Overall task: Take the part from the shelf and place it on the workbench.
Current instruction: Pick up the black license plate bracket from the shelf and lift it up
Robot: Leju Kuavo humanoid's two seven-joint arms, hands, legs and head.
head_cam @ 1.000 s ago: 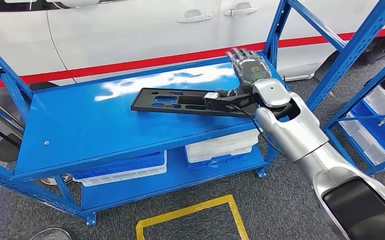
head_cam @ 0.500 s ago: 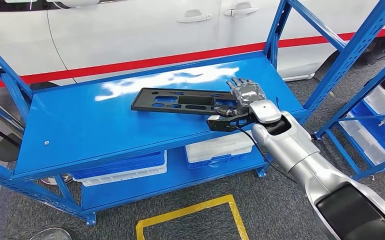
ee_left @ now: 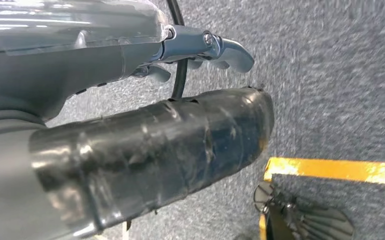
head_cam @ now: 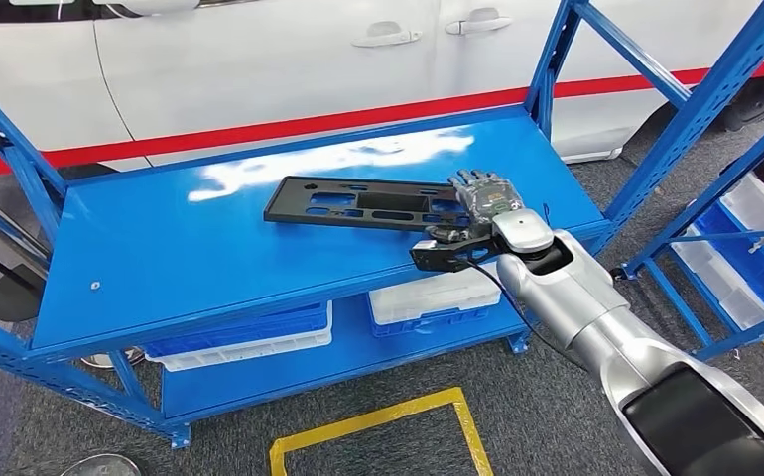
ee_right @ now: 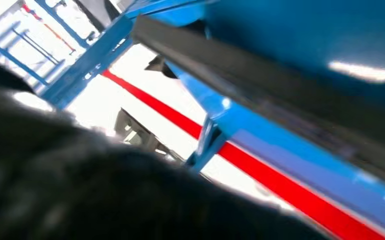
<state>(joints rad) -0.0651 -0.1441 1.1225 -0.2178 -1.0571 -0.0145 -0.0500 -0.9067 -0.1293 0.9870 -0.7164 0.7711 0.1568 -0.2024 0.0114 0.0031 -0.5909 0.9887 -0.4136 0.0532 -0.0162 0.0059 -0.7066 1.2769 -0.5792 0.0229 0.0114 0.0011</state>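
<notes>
The blue shelf (head_cam: 160,248) is seen under the right hand (head_cam: 482,198). The black part (head_cam: 358,203) lies flat on its top level, its near end beneath the hand's fingers; whether they grip it cannot be told. The left hand (ee_left: 130,100) hangs over grey floor, its fingers curled round nothing.

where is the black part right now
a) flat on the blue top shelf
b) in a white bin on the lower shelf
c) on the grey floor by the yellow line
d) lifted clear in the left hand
a: the black part lies flat on the blue top shelf, with the right hand over its near end.
</notes>
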